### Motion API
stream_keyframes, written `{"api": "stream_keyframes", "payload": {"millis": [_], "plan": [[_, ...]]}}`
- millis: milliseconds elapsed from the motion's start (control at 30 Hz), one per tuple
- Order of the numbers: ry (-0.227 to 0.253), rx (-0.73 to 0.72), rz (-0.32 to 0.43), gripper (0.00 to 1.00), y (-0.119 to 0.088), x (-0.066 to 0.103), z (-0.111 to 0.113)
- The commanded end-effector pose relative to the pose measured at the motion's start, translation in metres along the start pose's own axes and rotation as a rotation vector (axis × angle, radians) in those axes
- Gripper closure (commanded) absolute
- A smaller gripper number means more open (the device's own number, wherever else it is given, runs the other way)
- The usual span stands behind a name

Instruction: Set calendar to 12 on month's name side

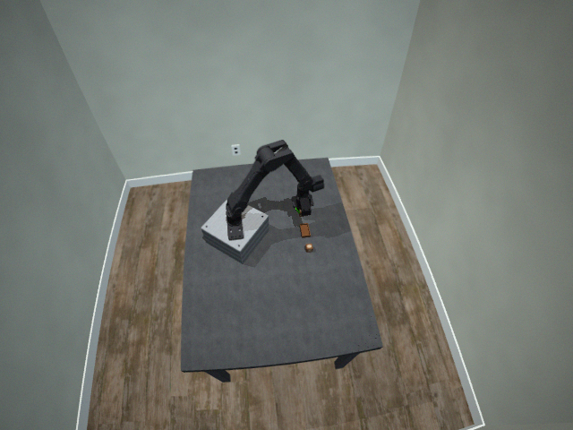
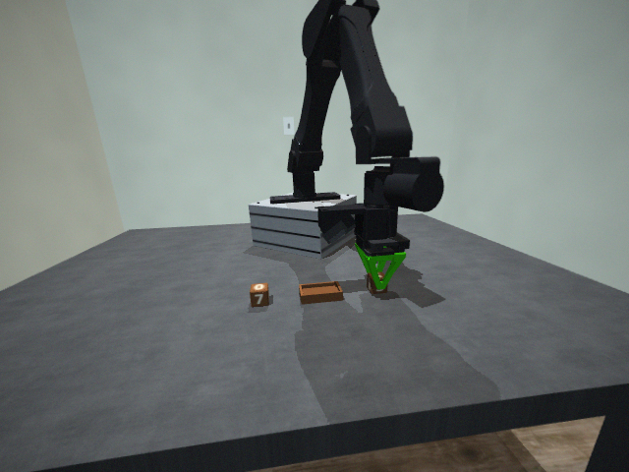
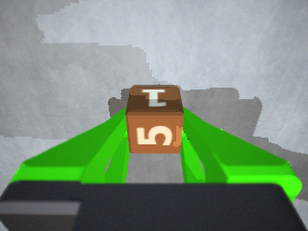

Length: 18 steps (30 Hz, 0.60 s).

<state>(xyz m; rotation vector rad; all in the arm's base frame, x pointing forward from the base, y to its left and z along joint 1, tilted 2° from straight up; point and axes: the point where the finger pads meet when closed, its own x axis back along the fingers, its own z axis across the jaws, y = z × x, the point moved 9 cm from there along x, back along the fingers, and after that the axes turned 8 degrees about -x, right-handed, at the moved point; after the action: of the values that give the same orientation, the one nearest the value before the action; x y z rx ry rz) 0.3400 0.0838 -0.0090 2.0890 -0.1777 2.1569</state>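
My gripper (image 3: pixel 154 115) has green fingers and is shut on a brown number cube (image 3: pixel 154 120). In the wrist view the cube shows a 5 toward the camera and a 1 on the face beyond it. In the exterior view the gripper (image 2: pixel 378 284) points straight down with the cube (image 2: pixel 374 287) at the table top, right of the tray. The brown tray (image 2: pixel 320 292) lies flat and empty on the table. A second cube (image 2: pixel 258 294) stands on the table left of the tray, with a 7 facing the camera and a 0 on top. In the top view the gripper (image 1: pixel 301 211) sits behind the tray (image 1: pixel 304 230) and the second cube (image 1: pixel 308 247).
The arm's grey stacked base block (image 2: pixel 301 222) stands behind the tray in the exterior view, and left of it in the top view (image 1: pixel 235 231). The dark table (image 1: pixel 277 278) stands on a wooden floor between pale walls.
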Motion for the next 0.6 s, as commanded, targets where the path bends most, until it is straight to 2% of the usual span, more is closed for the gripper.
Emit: {"api": "stream_keyframes", "payload": {"millis": [0,100,367,433,567], "plan": [[0.003,0.000,-0.003,0.74,0.000,0.009,0.001],[0.003,0.000,-0.003,0.74,0.000,0.025,0.001],[0.003,0.000,-0.003,0.74,0.000,0.084,0.001],[0.003,0.000,-0.003,0.74,0.000,0.093,0.001],[0.003,0.000,-0.003,0.74,0.000,0.098,0.001]]}}
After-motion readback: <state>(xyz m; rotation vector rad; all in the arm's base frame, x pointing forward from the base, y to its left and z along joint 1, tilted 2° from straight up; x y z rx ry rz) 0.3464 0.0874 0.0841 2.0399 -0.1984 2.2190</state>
